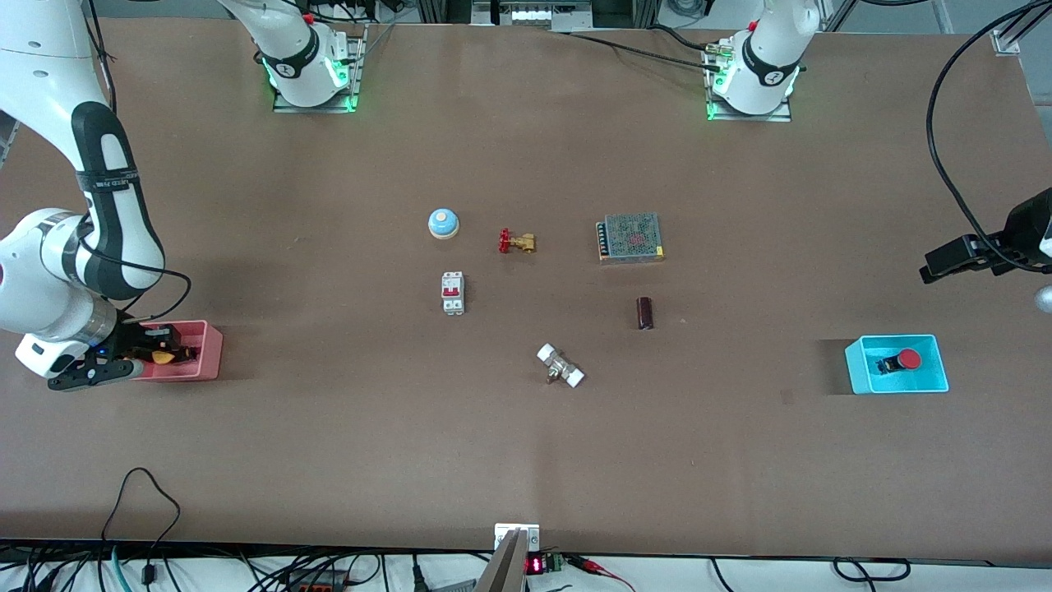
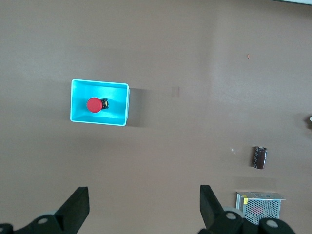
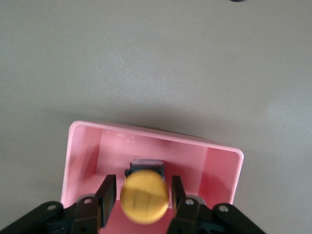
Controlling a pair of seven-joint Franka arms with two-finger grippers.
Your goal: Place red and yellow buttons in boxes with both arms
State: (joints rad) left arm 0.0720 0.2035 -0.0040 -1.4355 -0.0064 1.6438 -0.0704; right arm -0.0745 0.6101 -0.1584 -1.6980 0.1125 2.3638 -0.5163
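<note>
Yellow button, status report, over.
Right gripper in the pink box, jaws around the yellow button. Left gripper open, up above the table, empty. Red button in the cyan box. Nothing in the way.

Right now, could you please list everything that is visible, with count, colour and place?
Red button: one, in the cyan box, toward the left arm's end.
Yellow button: one, between the right gripper's fingers, over the pink box.
Dome bell: one, blue and white, mid-table.
Brass valve: one, red handle, beside the bell.
Circuit breaker: one, white.
Power supply: one, metal mesh.
Dark cylinder: one.
White-ended fitting: one.
Table: brown.
Left gripper: open, high over the table.
Right gripper: at the pink box.
</note>
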